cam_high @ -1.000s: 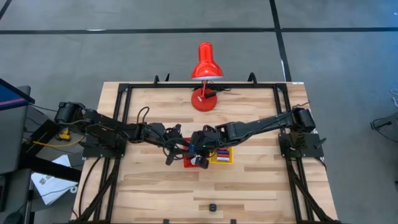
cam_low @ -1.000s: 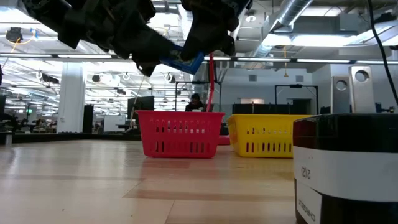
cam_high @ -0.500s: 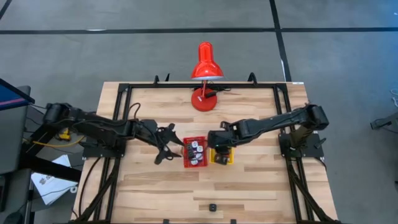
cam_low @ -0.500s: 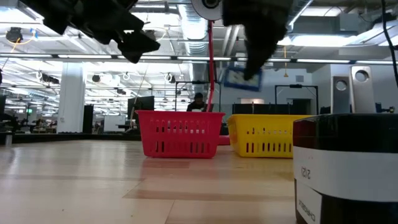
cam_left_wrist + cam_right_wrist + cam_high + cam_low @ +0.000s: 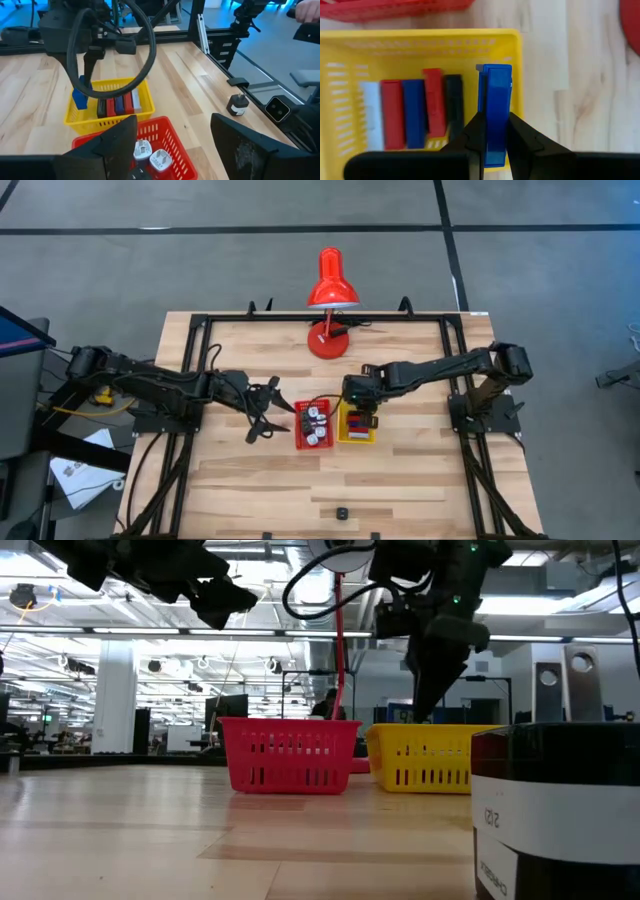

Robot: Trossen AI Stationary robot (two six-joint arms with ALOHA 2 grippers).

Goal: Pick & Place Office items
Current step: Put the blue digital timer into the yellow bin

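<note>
My right gripper (image 5: 494, 120) hangs over the yellow tray (image 5: 420, 35), shut on a flat blue office item (image 5: 495, 85). The tray holds white, red, blue, red and black flat items (image 5: 415, 112) standing side by side on its floor. To its left is the red tray (image 5: 300, 442) with white plug-like pieces (image 5: 150, 155). My left gripper (image 5: 262, 418) is left of the red tray, open and holding nothing. From the left wrist view the blue item (image 5: 79, 98) hangs at the yellow tray's (image 5: 145, 90) left side. My right gripper pinches the blue item's two broad faces (image 5: 494, 125) between its two fingers, at the item's upper end. The fingers (image 5: 522, 137) point steeply down from above. The item hangs edge-on below them, its lower end inside the yellow tray's rim beside the black item.
A red desk lamp (image 5: 330, 280) stands at the table's far middle. A small black-and-white adapter (image 5: 342, 512) sits near the front edge and fills the low view's right foreground (image 5: 560, 810). Black frame rails (image 5: 200, 380) run along the table's sides.
Both grippers met over the red tray with the blue item between them. My left gripper has let go, opened and drawn back toward the table's left. My right gripper has carried the blue item rightward over the yellow tray and lowered it, tipping to point more steeply down.
</note>
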